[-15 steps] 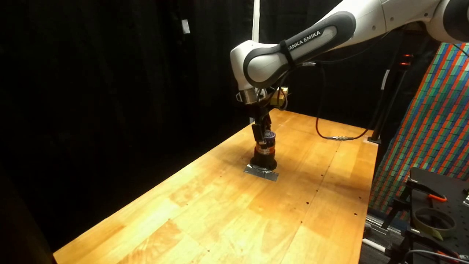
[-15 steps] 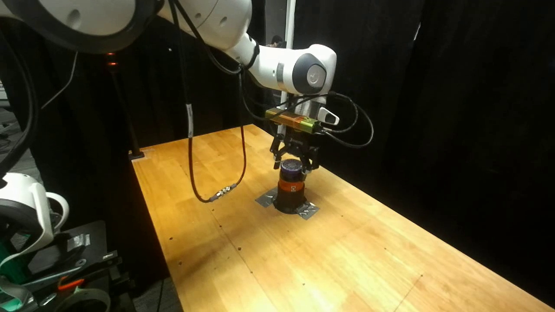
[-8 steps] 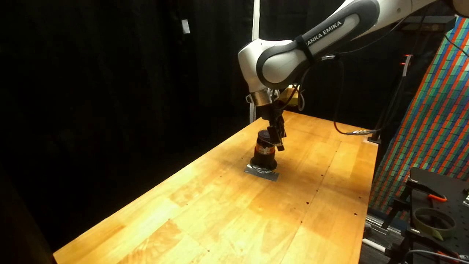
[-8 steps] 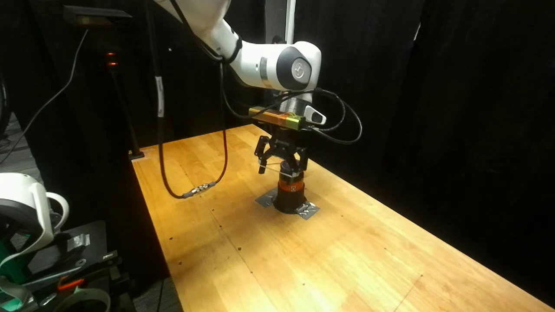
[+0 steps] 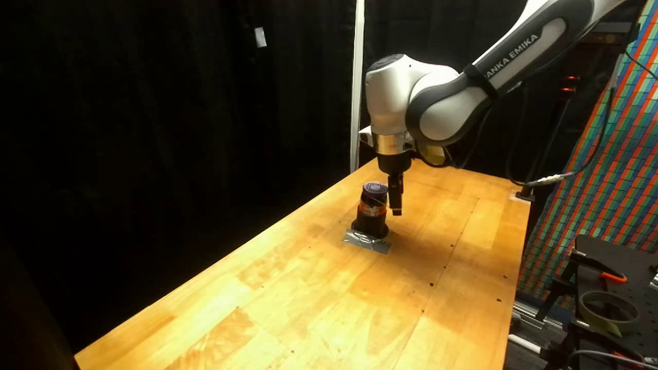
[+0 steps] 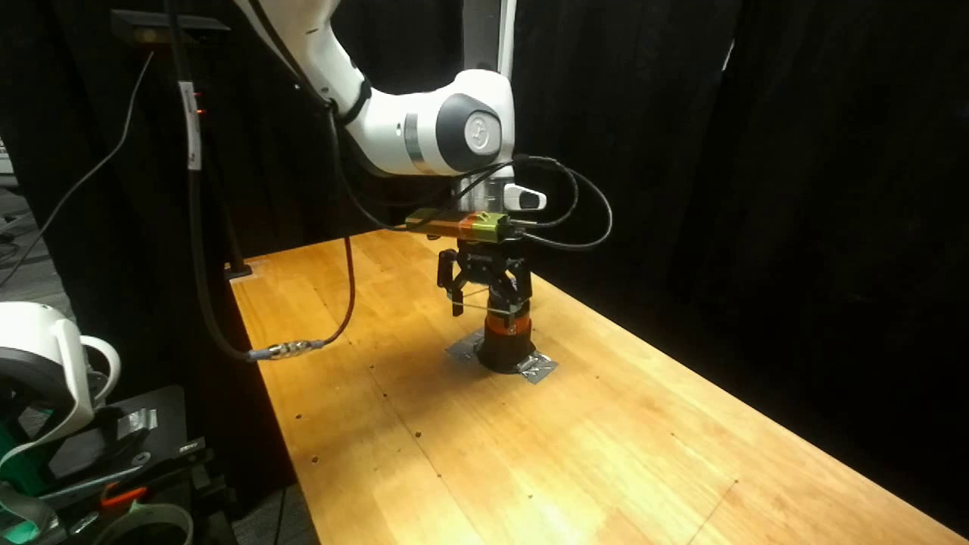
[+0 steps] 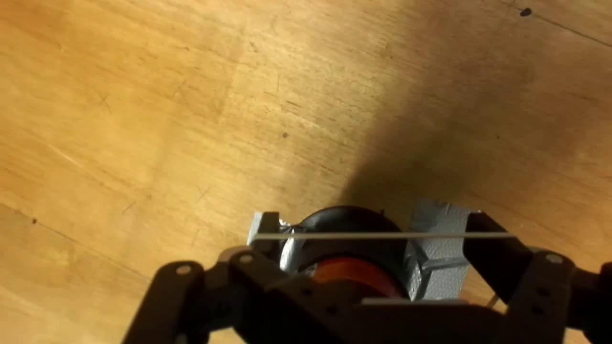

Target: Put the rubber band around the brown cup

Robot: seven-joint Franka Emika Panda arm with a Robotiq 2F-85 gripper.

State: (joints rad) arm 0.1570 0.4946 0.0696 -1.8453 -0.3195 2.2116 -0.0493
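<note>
The dark brown cup [image 5: 371, 225] with an orange-brown band and a purplish top stands upright on the wooden table; it also shows in an exterior view [image 6: 506, 354] and in the wrist view [image 7: 354, 217]. My gripper [image 6: 484, 318] is open beside the cup's upper part, with its fingertips low, near the orange band's height; it also shows in an exterior view [image 5: 397, 211]. The thin pale rubber band [image 7: 363, 235] is stretched round both fingertips. One strand runs straight between them. Another strand [image 5: 379, 200] runs back across the cup's upper side. The far part of the loop is hidden.
Silver tape strips [image 5: 367, 242] lie at the cup's base, on the table [image 5: 329, 308]. A cable [image 6: 291, 348] hangs from the arm near a table edge. A black cart [image 5: 599, 254] with a tape roll [image 5: 609, 308] stands beside the table. Dark curtains are behind.
My gripper has moved from over the cup's top to beside it, rightward in an exterior view and leftward in another, and slightly lower. A strand now stretches between cup and fingers.
</note>
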